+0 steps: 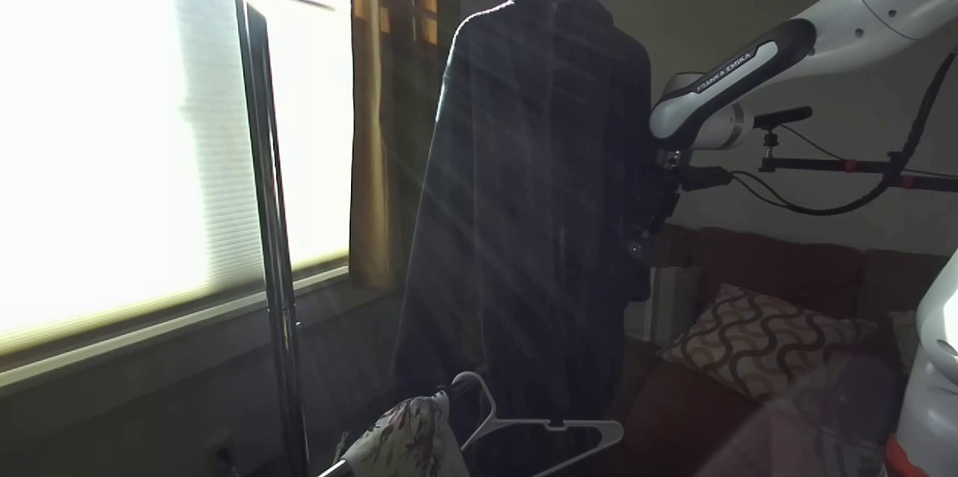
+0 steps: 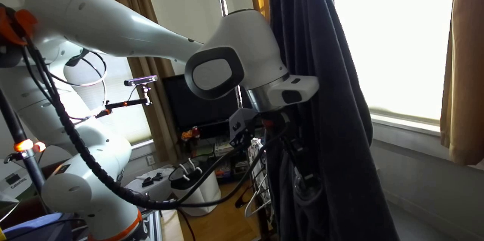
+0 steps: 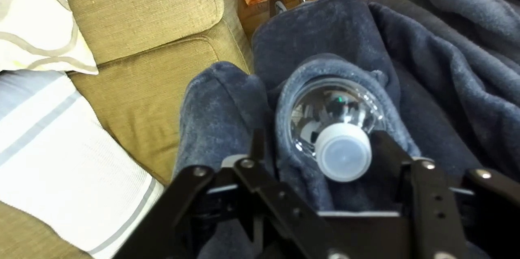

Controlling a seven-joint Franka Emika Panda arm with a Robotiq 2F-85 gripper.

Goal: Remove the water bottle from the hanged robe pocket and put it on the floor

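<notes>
Grasping seems in hand: the gripper (image 3: 321,142) stands wide, 2 fingers (image 3: 390,149) left and right of the water bottle (image 3: 340,129) in the robe (image 3: 430,92) pocket (image 3: 325,66). Next, likely: close, then lift.

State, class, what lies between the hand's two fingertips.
The white cap of the clear water bottle shows between the parted fingertips in the wrist view, with navy robe beyond.

Blown-out window (image 1: 112,125), hazy light streaks across the robe (image 1: 524,185)
</notes>
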